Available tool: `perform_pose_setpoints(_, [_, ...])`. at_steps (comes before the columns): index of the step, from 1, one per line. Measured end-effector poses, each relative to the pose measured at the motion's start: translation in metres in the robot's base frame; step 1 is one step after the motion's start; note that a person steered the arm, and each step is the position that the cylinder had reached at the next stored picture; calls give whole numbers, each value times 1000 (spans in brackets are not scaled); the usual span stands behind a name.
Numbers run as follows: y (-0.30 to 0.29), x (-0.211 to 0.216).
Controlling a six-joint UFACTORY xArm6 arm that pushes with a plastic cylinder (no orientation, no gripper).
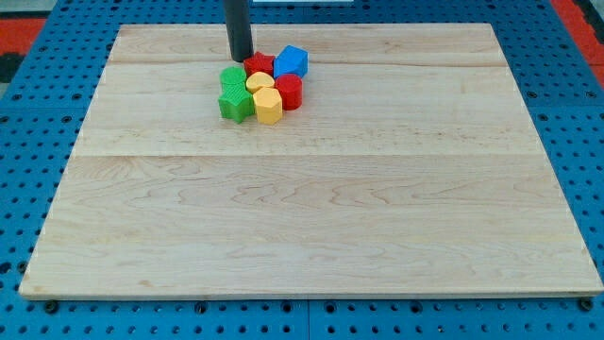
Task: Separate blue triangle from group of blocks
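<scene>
My rod [240,28] is cut off by the view's top edge, so only its lower part shows. My tip [242,59] stands just behind the cluster, and I cannot tell if it touches the red block [259,65] or the green block [233,79] beside it. The blocks are packed close, so several cover each other: the rear yellow block [260,81] shows only its top, and its shape is not clear. The blue block [292,61] is partly covered by the red ones; I cannot confirm its triangle shape. The wooden board [311,208] hides most of the blue pegboard [19,170], which all edges cut off.
</scene>
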State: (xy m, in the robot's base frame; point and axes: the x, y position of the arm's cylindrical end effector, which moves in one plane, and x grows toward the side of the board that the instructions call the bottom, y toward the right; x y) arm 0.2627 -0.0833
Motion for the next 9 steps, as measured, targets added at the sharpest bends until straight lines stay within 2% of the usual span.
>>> perform_pose_setpoints(3, [14,2])
perform_pose_setpoints(4, [23,31])
perform_pose_setpoints(7, [73,64])
perform_pose_setpoints(8, [115,80])
perform_pose_setpoints(9, [184,80])
